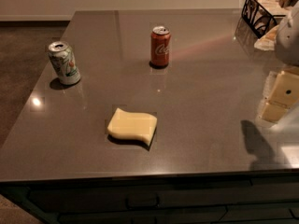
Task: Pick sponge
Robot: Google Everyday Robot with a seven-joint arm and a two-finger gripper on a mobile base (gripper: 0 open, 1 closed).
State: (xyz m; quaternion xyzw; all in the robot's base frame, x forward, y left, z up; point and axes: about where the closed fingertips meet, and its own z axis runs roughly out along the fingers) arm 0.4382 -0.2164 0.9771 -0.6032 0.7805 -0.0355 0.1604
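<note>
**Sponge sitting near the front edge, gripper way off at the right edge**

So I'm standing by this dark grey bench (210, 78) and here's the layout. The sponge (132, 126) is a pale yellow wavy slab lying flat on the top. It's close to the front edge and a bit left of the middle, with nothing touching it.

The gripper (279, 101) is a cream blocky thing with a dark dot on it. It's hanging over the right edge of the bench, roughly halfway back and well apart from the sponge. It throws a dark shadow (256, 146) on the top toward the front right corner. Honestly I can't tell from here whether it's released or clenched.

Other stuff: a red soda can (160, 46) stands upright around the middle, toward the back edge. A green and white can (64, 63), also upright, stands near the left edge. A black wire basket (250, 8) sits in the back right corner with some light-coloured things in it. I can't make out what those are. Dark drawers (140, 200) run under the front edge.
</note>
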